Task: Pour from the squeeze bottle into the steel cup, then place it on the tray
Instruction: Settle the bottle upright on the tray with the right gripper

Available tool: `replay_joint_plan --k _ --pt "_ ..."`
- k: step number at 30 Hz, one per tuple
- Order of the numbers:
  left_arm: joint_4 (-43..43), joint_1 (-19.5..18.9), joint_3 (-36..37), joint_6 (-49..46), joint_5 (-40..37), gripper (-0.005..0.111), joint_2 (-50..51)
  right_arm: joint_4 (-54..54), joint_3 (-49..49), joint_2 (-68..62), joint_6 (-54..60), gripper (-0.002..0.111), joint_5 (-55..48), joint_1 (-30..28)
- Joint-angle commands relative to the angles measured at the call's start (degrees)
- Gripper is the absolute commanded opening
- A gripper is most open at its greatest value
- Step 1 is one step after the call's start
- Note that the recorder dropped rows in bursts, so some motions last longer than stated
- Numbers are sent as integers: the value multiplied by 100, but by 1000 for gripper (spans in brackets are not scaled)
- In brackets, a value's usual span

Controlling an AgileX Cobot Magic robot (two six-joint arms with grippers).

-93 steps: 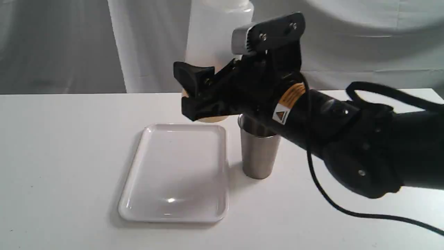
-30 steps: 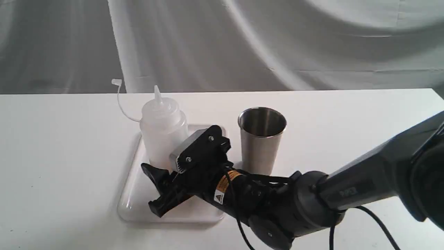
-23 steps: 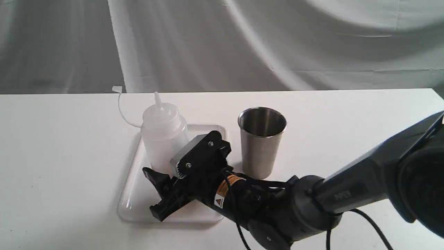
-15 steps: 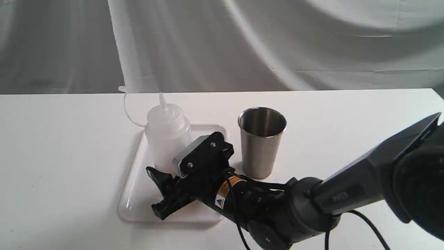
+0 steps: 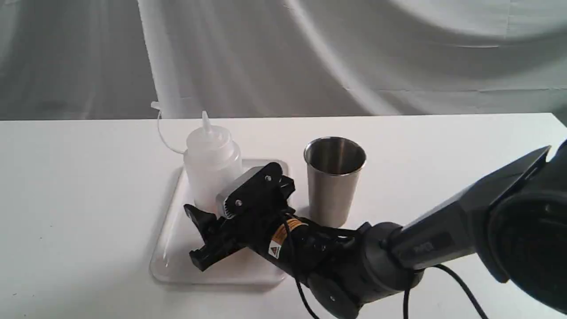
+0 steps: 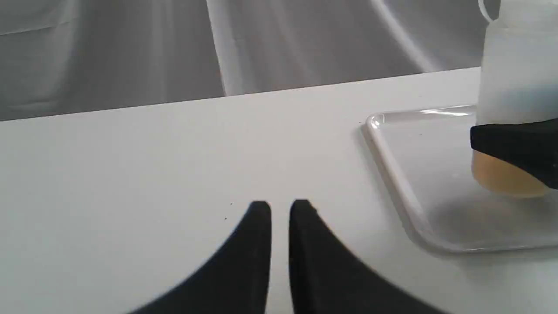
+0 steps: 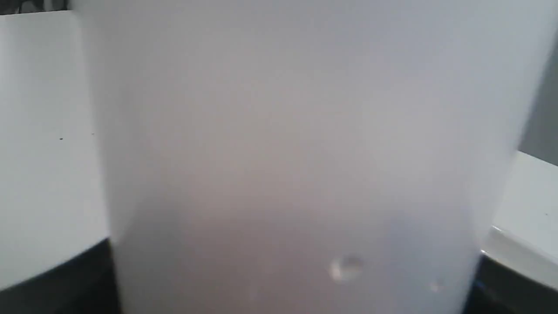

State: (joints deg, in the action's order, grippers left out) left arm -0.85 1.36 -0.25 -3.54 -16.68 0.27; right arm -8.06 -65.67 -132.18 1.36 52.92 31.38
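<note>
**Left end effector** [image 6: 280, 208]: well above the bench [image 5: 66, 199], well left of the work. Its fingers are drawn together to a thin gap with nothing between them. It takes no part in the present step.

**Tray** [image 5: 176, 241]: flat on the bench. The squeeze bottle [image 5: 211, 164] stands upright over its far half, nozzle up, with a shallow layer of amber liquid [image 6: 505, 176] at the base. Whether the base rests on the tray or hangs just above it cannot be told.

**Right end effector** [image 5: 204, 232]: enters from the right and is clamped on the bottle's lower body. The bottle wall fills the right wrist view between the fingers.

**Steel cup** [image 5: 333, 186]: upright on the bench just right of the tray, apart from the bottle. Its inside is dark, so the contents cannot be confirmed.

**Assessment:** pouring is judged complete, since the bottle is upright and clear of the cup. Placement is nearly done. Outstanding steps are to seat the bottle, release it and withdraw without tipping it.
</note>
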Motion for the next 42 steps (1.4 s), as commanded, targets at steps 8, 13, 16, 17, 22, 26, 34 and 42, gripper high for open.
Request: replay_joint_plan --k 8,13,16,17,22,26,34,42 --pt "-15 29 25 5 41 8 -27 75 -41 -104 22 0 169 5" --pt "-15 29 25 5 41 8 -27 75 -41 -139 22 0 169 5" --pt "-15 29 25 5 41 8 -27 75 -41 -151 22 0 169 5" --pt "-15 29 25 5 41 8 -27 75 -41 -151 22 0 155 5" --pt "-15 29 25 5 41 8 -27 75 -41 -217 22 0 148 5" --pt "-15 29 25 5 41 8 -27 75 -41 -215 12 0 148 5" --pt "-15 29 25 5 41 8 -27 75 -41 -215 12 39 78 5" --pt "-15 29 25 5 41 8 -27 54 -41 -215 -136 76 78 5"
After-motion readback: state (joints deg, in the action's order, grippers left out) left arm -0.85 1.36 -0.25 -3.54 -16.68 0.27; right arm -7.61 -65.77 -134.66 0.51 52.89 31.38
